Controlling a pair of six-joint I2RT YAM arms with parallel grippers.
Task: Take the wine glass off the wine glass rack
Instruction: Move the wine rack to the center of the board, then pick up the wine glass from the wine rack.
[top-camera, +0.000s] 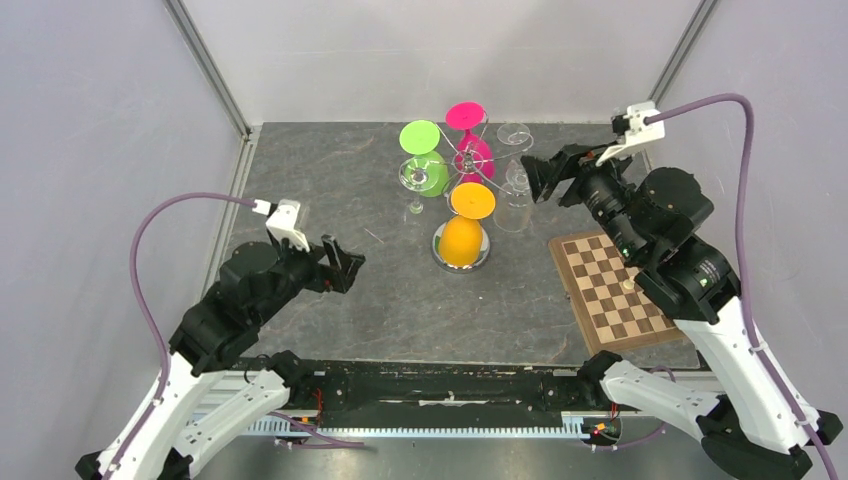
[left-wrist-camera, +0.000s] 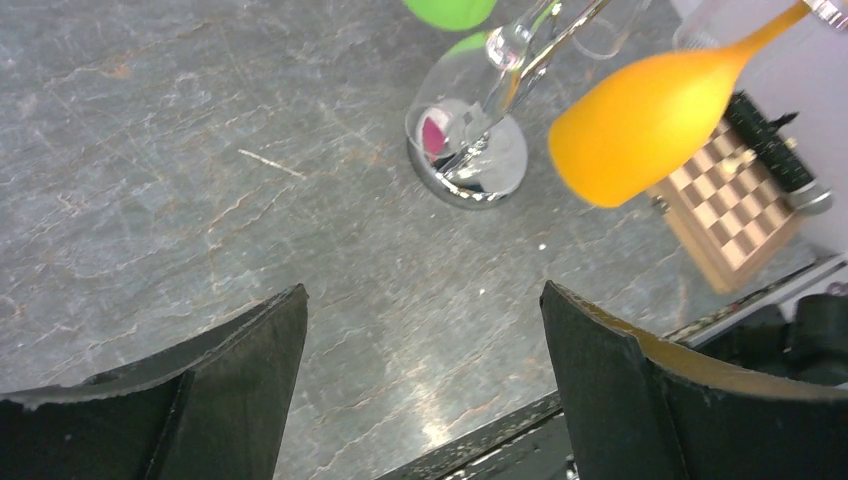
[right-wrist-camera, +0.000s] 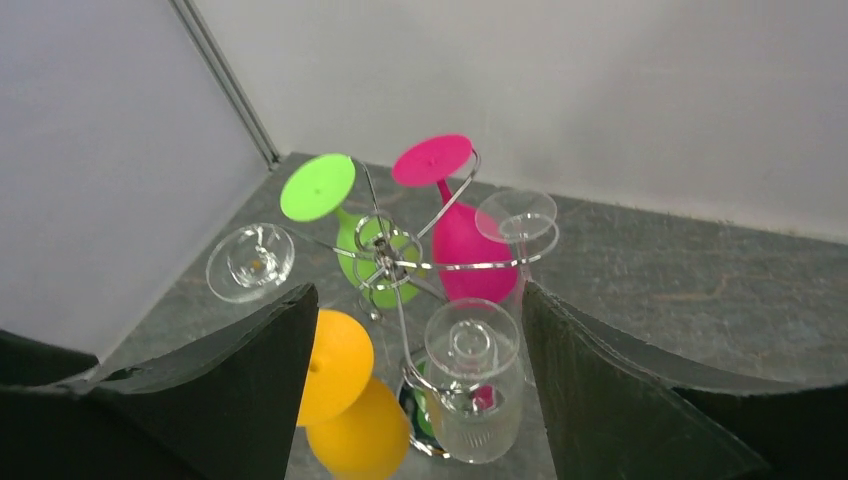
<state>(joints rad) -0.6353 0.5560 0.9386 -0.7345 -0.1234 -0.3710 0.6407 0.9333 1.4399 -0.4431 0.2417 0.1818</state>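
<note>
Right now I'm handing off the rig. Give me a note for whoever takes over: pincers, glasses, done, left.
Pincers: the left pincer is open and empty, over the table left of the wine glass rack. The right pincer is open and empty, facing a clear wine glass on the rack's right side, not touching it.
Rack: the green glass, pink glass, orange glass and that clear wine glass hang foot-up.
Done: nothing is gripped.
Left: close on the clear wine glass, slide it off its arm and set it down.
</note>
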